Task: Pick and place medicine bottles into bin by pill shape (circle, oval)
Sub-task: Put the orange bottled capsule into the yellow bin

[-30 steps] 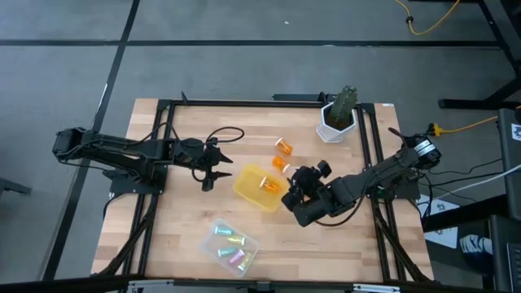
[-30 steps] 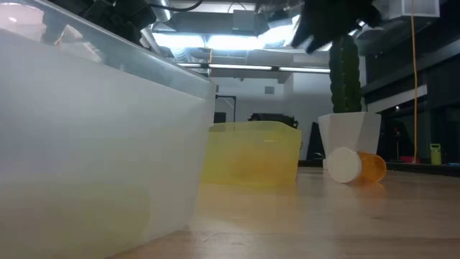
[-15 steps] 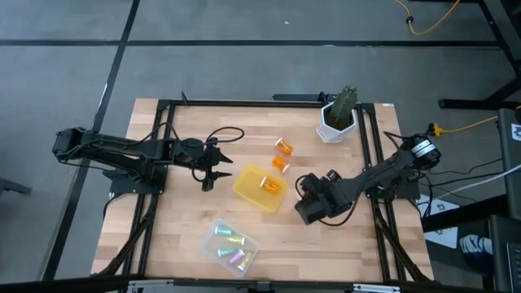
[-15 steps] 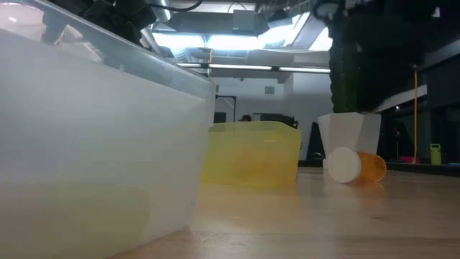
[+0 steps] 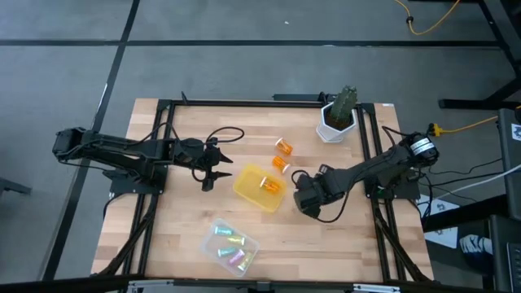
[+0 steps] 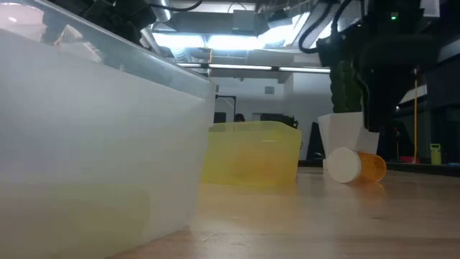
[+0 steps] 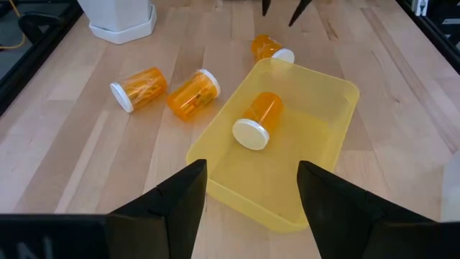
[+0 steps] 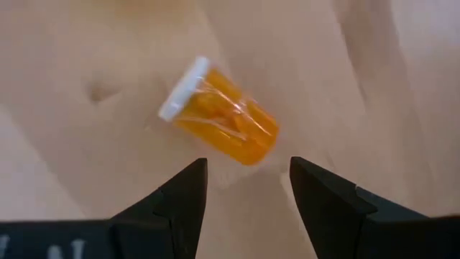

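Right gripper (image 8: 248,188) now nearer 1 orange bottle (image 8: 223,115) (white cap, lying sideways), fingers (image 8: 183,198) spread.

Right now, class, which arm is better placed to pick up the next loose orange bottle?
Right. Its open pincer hovers directly over an orange bottle lying on the table; the left pincer waits beyond the yellow bin.

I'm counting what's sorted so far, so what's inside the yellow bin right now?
The yellow bin holds one orange bottle with a white cap, lying on its side. Its pills cannot be made out.
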